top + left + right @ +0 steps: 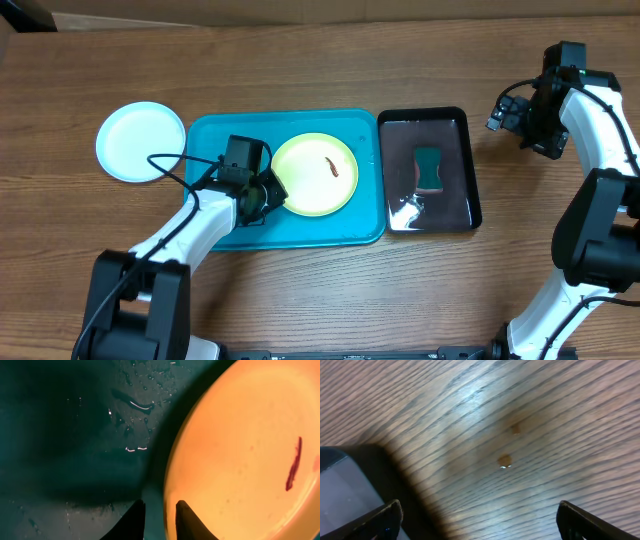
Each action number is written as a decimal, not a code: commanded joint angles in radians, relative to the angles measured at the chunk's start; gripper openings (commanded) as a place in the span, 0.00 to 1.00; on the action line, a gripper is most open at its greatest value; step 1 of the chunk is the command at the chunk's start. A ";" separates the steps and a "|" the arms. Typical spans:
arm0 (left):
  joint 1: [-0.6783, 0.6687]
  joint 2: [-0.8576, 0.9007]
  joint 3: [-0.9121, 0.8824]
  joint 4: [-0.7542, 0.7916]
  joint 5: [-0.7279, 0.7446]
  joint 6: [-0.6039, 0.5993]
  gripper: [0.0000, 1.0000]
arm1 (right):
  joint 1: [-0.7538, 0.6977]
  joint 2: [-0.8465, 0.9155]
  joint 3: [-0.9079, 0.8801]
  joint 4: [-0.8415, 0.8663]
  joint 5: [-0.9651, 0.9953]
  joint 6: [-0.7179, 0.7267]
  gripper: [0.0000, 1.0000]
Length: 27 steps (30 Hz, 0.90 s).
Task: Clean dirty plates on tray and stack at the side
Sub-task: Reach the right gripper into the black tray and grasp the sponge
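Left gripper (160,506): fingers narrowly apart, astride the near rim of the yellow-green plate (308,185), clamped on nothing. Plate lies just ahead on the turquoise tray (215,135). Seat the rim deep before you close. Right gripper (477,520): wide apart.

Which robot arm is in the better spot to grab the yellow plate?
Left. Its gripper is right at the plate's rim on the tray. The right gripper hangs open over the table, beyond the black tray.
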 commanded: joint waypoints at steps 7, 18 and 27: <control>0.028 0.017 0.003 0.076 0.113 0.146 0.13 | -0.001 -0.022 0.017 -0.089 -0.264 -0.052 0.92; 0.026 0.026 0.002 0.038 0.043 0.146 0.09 | 0.092 -0.022 0.078 -0.145 -0.278 -0.145 0.75; 0.026 0.026 0.002 0.038 0.043 0.146 0.09 | 0.309 -0.021 0.054 -0.165 0.001 -0.158 0.78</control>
